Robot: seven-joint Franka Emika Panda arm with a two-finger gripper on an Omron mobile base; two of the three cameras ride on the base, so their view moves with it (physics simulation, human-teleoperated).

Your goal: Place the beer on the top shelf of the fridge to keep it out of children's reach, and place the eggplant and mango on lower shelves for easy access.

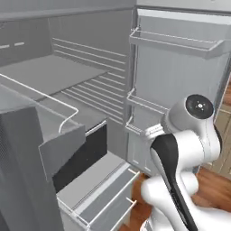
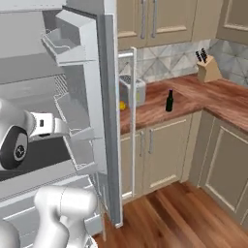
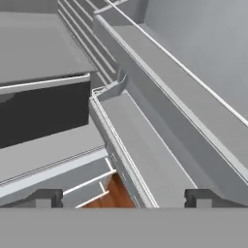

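Hand view is showing your gripper (image 3: pixel 121 197) with its two dark tips standing wide apart and nothing between them. It is released and carrying nothing. Just past the tips you are looking along the door bins (image 3: pixel 145 160), with their thin wire rails. A bit of wood floor (image 3: pixel 114 193) is peeking out below them. Off to one side you are seeing the dark drawer (image 3: pixel 38 114) and the lower shelves (image 3: pixel 53 155) with the white rim.

Left base view is showing your arm (image 1: pixel 180 158) bending up by the open fridge (image 1: pixel 90 40). Deeper inside, the top shelf (image 1: pixel 45 74) is lying flat and bare.

Right base view is looking farther out. Past the open fridge door, the counter (image 2: pixel 193 97) is running along the wall. The beer (image 2: pixel 169 100) is standing upright on it, well apart from your gripper. Near the toaster (image 2: pixel 132 91), close to the door's edge, a small yellow bit is showing. It is probably the mango (image 2: pixel 122 105), but it is too small to be sure. You are not getting a look at the eggplant from where you are.

So you are looking at a job that is just starting. Nothing is on any shelf yet. Next, you are needing to turn away from the fridge, get over to the counter, and bring the open tips around the beer's body. Keep it upright, because it is tall and thin and could tip over.
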